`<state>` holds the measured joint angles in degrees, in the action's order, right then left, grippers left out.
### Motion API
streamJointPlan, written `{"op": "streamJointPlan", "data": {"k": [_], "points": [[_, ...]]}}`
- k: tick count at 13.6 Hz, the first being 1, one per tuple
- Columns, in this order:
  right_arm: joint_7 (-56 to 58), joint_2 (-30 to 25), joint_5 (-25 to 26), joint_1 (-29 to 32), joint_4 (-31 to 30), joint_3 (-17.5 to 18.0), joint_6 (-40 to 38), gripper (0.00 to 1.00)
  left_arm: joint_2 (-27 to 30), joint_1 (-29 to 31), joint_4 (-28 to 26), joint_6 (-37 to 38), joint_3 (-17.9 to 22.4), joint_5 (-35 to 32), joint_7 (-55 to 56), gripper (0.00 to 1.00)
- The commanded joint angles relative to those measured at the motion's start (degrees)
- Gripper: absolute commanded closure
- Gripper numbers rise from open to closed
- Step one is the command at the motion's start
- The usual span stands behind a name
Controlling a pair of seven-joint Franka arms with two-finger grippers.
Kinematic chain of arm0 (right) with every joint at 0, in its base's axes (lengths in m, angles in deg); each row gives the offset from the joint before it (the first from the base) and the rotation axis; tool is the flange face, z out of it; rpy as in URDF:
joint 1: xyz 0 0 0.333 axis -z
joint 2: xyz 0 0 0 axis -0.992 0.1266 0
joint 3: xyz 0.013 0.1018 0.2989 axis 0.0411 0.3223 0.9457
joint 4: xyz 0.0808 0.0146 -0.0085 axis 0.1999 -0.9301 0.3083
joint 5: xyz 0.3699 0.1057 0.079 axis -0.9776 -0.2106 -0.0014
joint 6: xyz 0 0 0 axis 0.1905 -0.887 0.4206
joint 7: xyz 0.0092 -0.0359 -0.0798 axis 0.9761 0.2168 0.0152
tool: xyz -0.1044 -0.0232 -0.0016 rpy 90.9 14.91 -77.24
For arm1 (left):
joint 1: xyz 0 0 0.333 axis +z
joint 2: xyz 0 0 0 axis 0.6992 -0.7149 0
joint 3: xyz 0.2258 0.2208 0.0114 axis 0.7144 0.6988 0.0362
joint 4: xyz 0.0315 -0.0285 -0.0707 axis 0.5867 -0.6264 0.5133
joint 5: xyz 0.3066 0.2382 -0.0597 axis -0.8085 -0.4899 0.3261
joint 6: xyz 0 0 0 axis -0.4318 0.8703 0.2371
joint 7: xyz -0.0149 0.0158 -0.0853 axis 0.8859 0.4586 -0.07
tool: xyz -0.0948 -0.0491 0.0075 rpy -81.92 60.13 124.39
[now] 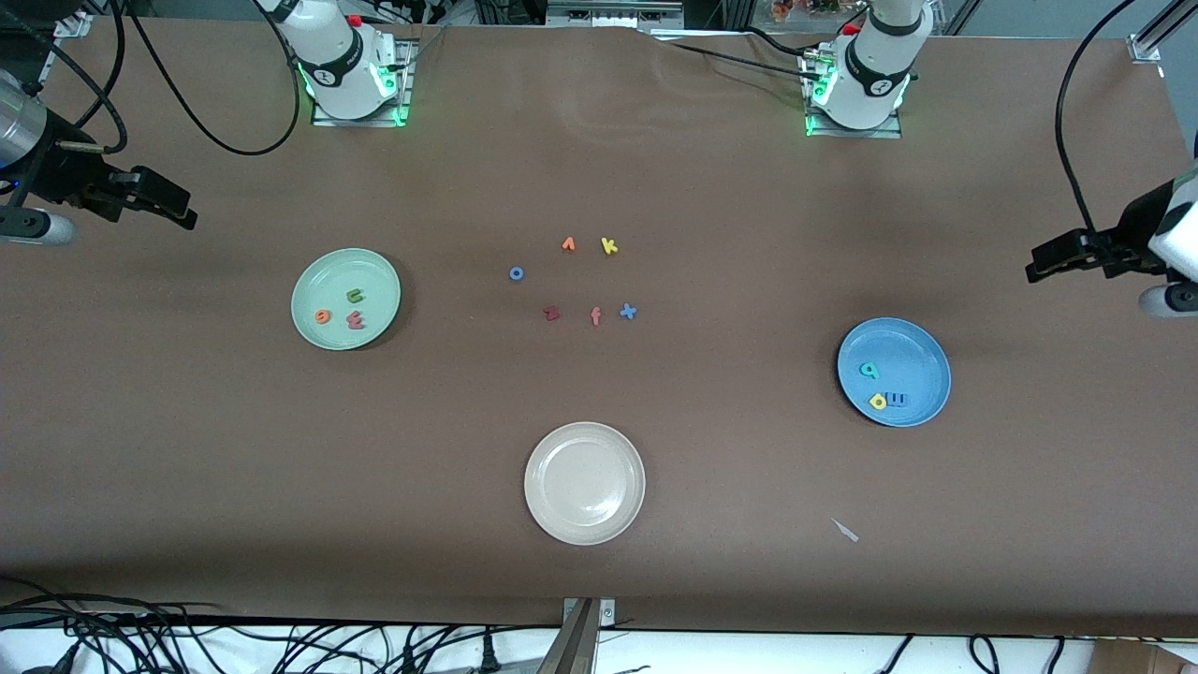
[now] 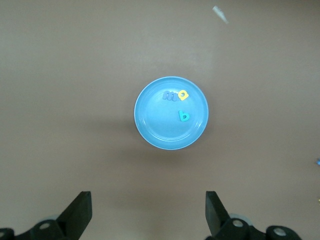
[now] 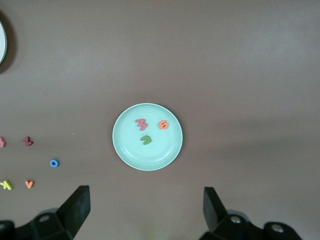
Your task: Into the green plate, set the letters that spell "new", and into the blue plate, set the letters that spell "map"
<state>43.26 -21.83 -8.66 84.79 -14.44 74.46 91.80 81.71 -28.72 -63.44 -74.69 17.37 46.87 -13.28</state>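
Note:
The green plate [image 1: 372, 273] lies toward the right arm's end of the table. In it are the green "n" [image 1: 356, 296], the orange "e" [image 1: 323, 316] and the salmon "w" [image 1: 356, 321]. The blue plate [image 1: 915, 351] lies toward the left arm's end and holds the teal "p" [image 1: 869, 370], the yellow "a" [image 1: 878, 402] and the blue "m" [image 1: 898, 400]. My right gripper [image 1: 178, 213] hangs open and empty over bare table near the green plate [image 3: 130, 150]. My left gripper [image 1: 1044, 262] hangs open and empty over bare table near the blue plate [image 2: 155, 125].
A cream-white plate [image 1: 585, 449] sits nearest the front camera, mid-table. Loose letters lie in the middle: blue "o" [image 1: 516, 273], orange "v" [image 1: 568, 245], yellow "k" [image 1: 609, 246], a dark red letter [image 1: 551, 314], salmon "f" [image 1: 595, 316], blue "x" [image 1: 628, 312]. A pale scrap [image 1: 846, 531] lies near the front edge.

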Motion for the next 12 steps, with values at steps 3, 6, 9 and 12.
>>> {"op": "streamJointPlan", "data": {"k": [3, 6, 9, 12], "points": [[0.72, 0.32, -0.36, -0.39, 1.13, -0.6, -1.18, 0.0, 0.24, -2.02, 5.05, 5.01, 1.15, 2.91, 0.13, 0.0], [0.72, 0.23, -0.36, -0.39, 1.13, -0.6, -1.01, 0.0, 0.24, -2.02, 4.61, 5.01, 0.62, 3.0, 0.75, 0.0], [0.72, 0.32, -0.36, -0.39, 1.13, -0.6, -1.0, 0.0, -0.64, -1.76, 5.05, 4.66, 0.53, 2.91, 0.04, 0.0], [0.72, 0.32, -0.36, -0.39, 1.13, -0.51, -1.0, 0.0, -0.64, -1.84, 5.05, 4.75, 0.45, 3.0, -0.04, 0.0]]}}
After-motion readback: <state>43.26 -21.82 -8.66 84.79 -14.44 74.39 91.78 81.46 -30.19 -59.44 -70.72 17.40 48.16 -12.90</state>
